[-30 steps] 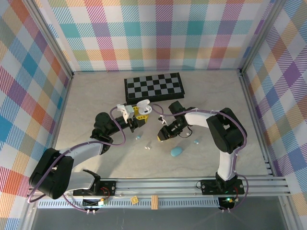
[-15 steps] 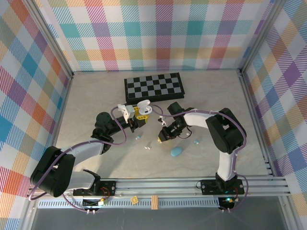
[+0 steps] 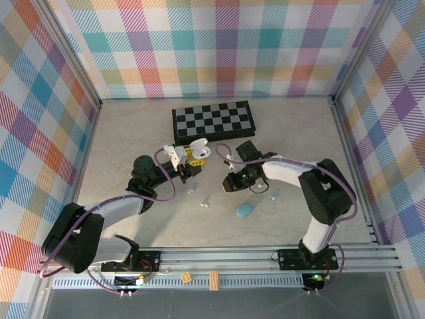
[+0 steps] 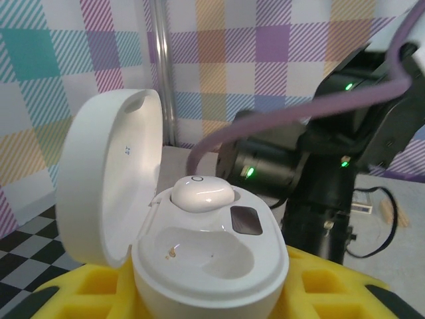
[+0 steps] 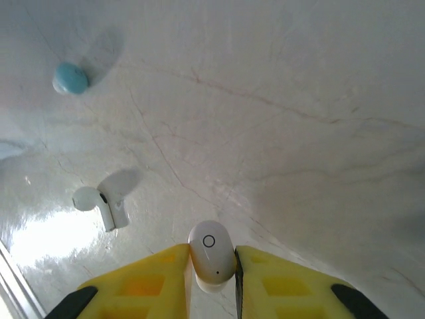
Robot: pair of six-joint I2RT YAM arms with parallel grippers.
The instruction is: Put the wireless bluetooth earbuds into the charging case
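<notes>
My left gripper (image 4: 212, 296) is shut on a white charging case (image 4: 211, 262), held up with its lid (image 4: 109, 189) open. One white earbud (image 4: 202, 194) sits in the far slot; the near slot is empty. In the top view this case (image 3: 198, 149) is left of centre, and my right gripper (image 3: 228, 184) hangs just right of it. My right gripper (image 5: 212, 269) is shut on a white earbud (image 5: 212, 252), upright between the yellow fingers (image 5: 143, 282) above the table. Another white earbud (image 5: 99, 205) and a light blue one (image 5: 70, 78) lie on the table beyond.
A black-and-white checkerboard (image 3: 212, 121) lies behind the arms. A blue pebble-like case (image 3: 244, 211) rests on the table near the front. A light blue earbud (image 3: 271, 197) lies right of my right gripper. The marble table (image 3: 133, 133) is walled by plaid panels.
My right gripper has closed on the white earbud and moved slightly back and right, its elbow swinging right. The left arm and the case have stayed put.
</notes>
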